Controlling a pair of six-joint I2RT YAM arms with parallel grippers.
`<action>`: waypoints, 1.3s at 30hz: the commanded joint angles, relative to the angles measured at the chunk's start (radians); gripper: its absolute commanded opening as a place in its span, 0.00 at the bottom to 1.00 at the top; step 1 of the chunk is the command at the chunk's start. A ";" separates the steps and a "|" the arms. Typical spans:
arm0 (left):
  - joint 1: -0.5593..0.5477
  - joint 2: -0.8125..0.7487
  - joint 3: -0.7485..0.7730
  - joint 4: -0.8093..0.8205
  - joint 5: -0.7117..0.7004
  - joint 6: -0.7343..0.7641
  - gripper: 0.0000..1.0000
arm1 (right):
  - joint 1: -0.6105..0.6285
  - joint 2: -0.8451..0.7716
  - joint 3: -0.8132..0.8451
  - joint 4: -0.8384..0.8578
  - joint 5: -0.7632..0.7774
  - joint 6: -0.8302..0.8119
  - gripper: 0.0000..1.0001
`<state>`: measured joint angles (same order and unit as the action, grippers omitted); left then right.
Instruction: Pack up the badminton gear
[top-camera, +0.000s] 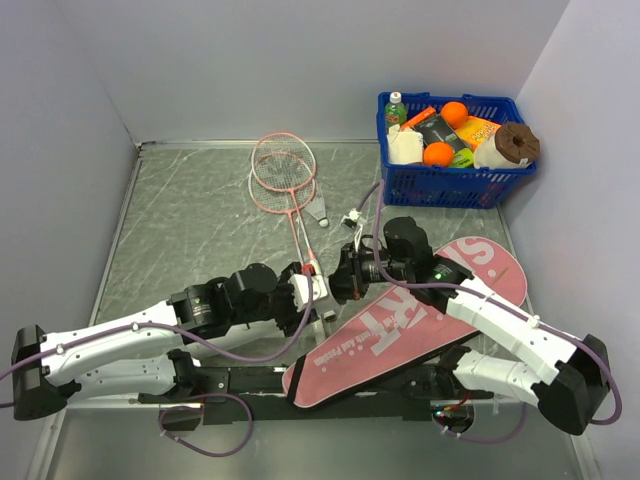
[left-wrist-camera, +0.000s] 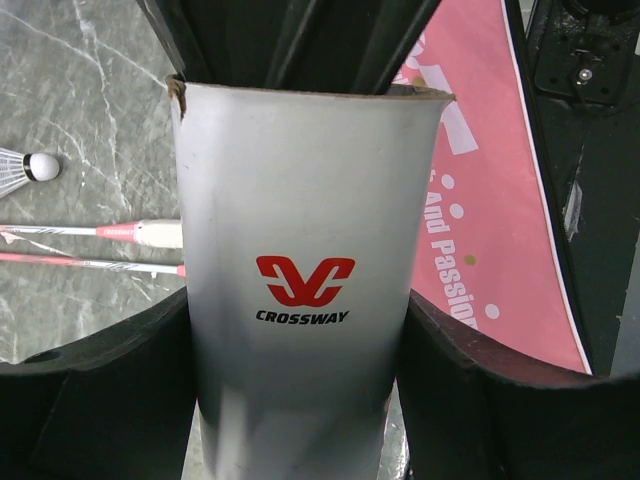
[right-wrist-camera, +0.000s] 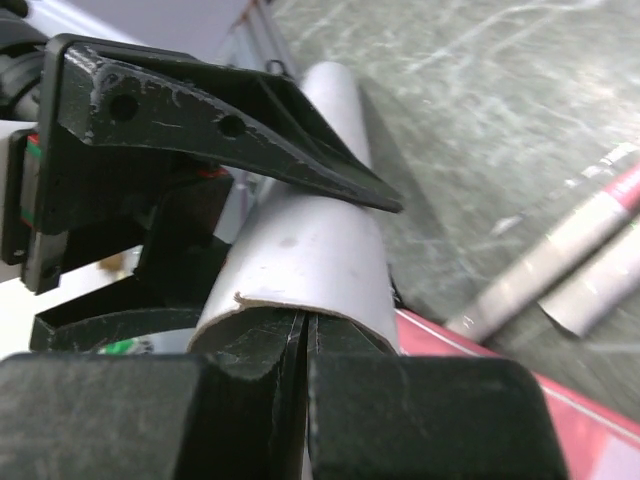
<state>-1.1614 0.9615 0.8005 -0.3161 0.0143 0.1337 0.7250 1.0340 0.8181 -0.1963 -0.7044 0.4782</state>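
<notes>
Pink bag (top-camera: 420, 318) is seen lying flat on the tabletop (top-camera: 190, 215) in the top view, under and just right of the right claw (top-camera: 347, 272). Nothing is seen packed in it, and whether it is unzipped cannot be told. White tube (top-camera: 320, 290) is gripped by the left claw (top-camera: 303, 296) and held between the two claws, open end toward the right claw. Two rackets (top-camera: 283, 175) are lying loose beyond both claws, heads overlapped, with the shuttlecock (top-camera: 320, 210) just beside their shafts. Blue basket (top-camera: 455, 170) is set well beyond the right claw, filled with oranges, a bottle, packets and a brown roll. It is not part of the job.

Left wrist view: the tube is clamped across its body from both sides, CROSSWAY logo toward the camera. The right claw's dark fingers are seen at the tube's mouth, ahead of the left claw. Shuttlecock and racket handles lie left of the claw, bag to its right.

Right wrist view: the right claw's fingers are pressed together, tips at or just inside the tube rim. Whether anything is pinched cannot be told. Tube contents are hidden.

Progress is judged early. Nothing is confirmed packed. The shuttlecock is not yet in the tube, and the rackets and tube are not yet bagged.
</notes>
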 joint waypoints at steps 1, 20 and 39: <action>-0.011 -0.038 0.009 0.089 0.062 -0.009 0.01 | 0.010 0.027 -0.002 0.192 -0.102 0.057 0.00; -0.011 -0.033 0.019 0.084 0.023 -0.025 0.01 | -0.160 -0.081 0.213 -0.141 0.272 -0.070 0.46; -0.009 -0.099 0.034 0.072 -0.154 -0.069 0.01 | -0.248 0.668 0.668 -0.112 0.515 -0.141 0.57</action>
<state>-1.1683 0.9028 0.8005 -0.2966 -0.0353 0.0975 0.4854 1.5558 1.3689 -0.3172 -0.2928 0.3679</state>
